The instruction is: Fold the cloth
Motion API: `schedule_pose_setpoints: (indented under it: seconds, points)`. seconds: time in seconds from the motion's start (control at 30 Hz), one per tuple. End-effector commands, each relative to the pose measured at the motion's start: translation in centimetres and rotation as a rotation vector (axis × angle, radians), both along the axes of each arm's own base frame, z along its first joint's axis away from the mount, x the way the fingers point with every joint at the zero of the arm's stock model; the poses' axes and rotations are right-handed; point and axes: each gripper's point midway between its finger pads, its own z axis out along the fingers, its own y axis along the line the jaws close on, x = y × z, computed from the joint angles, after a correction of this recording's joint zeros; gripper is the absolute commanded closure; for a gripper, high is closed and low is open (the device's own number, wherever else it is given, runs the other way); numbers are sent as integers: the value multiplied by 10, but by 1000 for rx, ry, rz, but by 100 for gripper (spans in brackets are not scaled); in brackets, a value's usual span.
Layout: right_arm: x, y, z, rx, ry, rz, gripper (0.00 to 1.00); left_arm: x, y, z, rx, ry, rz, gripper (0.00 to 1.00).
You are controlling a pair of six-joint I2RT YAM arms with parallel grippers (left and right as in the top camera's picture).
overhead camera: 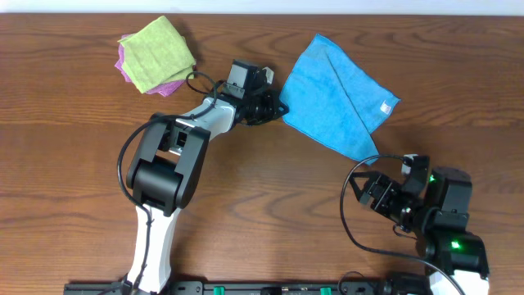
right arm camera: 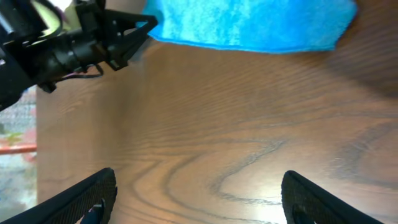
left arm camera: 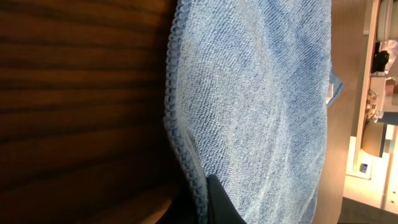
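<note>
Nearest the overhead lens rises the left arm, its bulky black-and-white elbow standing over the wooden table at about 8 o'clock from the table's middle. Far left, at 10 o'clock, a light green cloth lies on top of a purple cloth, of which only a fringe shows along the green one's lower left side.

The arm reaches toward 1 o'clock, and the left gripper ends close to 12 o'clock, its jaws closed on the 9 o'clock corner of the cloth. In the left wrist view the stitched hem runs down the frame to a dark finger at 6 o'clock, lying against the fabric.

The cloth, bright sky blue, lies flat on the wood at 1 o'clock, well apart from the green and purple pair, turned like a diamond. A crease runs from its 12 o'clock corner toward its 5 o'clock corner, and a small white tag sits at its 3 o'clock corner.

At 4 o'clock, near the cloth's lowest corner and not touching it, the right gripper points toward 10 o'clock, jaws spread wide with nothing between them. In its own wrist view both fingers flank bare wood, with the cloth's edge across 12 o'clock.
</note>
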Motion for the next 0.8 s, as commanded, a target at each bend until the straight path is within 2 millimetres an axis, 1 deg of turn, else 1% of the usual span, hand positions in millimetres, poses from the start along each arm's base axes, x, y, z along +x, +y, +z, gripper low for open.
schedule_pose_setpoints:
  seconds: [0.0,0.1,0.2,0.3,0.4,0.57,0.7,0.77]
  points:
    - [0,-14,-8,-53,29,-67,14,0,9,-1,-27,-3,-28,94]
    - [-1,-17,-16,-73,50,-72,13,3,26,9,-48,-11,-43,94]
    - [-3,-17,-26,-72,87,-67,13,1,47,14,-37,11,-47,94]
    - [-1,-17,-39,-72,112,-63,14,-10,69,15,8,38,-69,94]
    - [5,-16,-52,-59,122,-55,15,-24,82,13,45,85,-90,94]
    - [12,-5,-75,29,161,-36,17,-49,88,5,76,178,-124,94]
    - [10,3,-95,91,219,-31,19,-65,87,2,93,226,-161,94]
    - [10,4,-104,97,237,-31,20,-72,88,1,98,254,-169,94]
